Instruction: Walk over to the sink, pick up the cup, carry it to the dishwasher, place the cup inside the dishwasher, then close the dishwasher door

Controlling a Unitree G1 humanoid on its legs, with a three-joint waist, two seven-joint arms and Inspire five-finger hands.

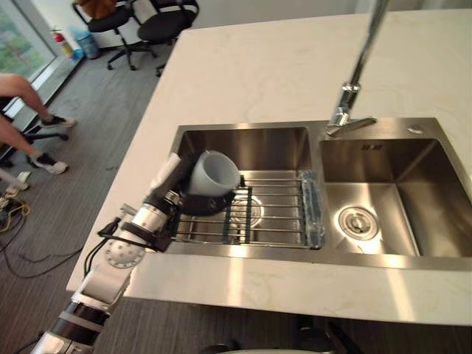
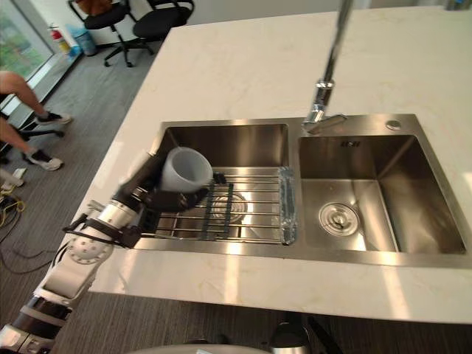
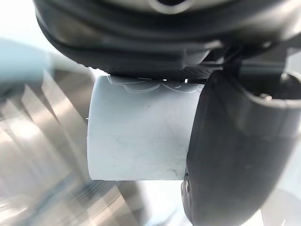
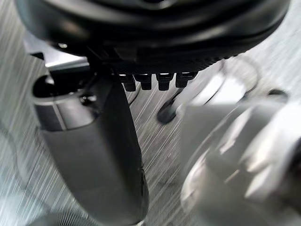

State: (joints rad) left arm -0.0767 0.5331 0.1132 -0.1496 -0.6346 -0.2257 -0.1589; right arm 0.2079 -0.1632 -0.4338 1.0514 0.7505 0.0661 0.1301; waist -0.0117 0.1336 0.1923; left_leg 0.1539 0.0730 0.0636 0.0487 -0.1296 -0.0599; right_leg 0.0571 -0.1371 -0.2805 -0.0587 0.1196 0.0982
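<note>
Cup: pale, tipped over with its mouth facing away from the wrist. I have it clasped in my left hand, fingers curled beneath it and thumb against its wall. Just below the fingers is a wire rack in the sink's left basin. The faucet stands well beyond the fingertips. Right hand: fingers fully spread.

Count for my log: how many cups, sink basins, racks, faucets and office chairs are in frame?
Cup, held in the left hand: 1
Sink basins, left basin and right basin: 2
Wire rack: 1
Faucet: 1
Office chairs: 3
Total: 8
</note>
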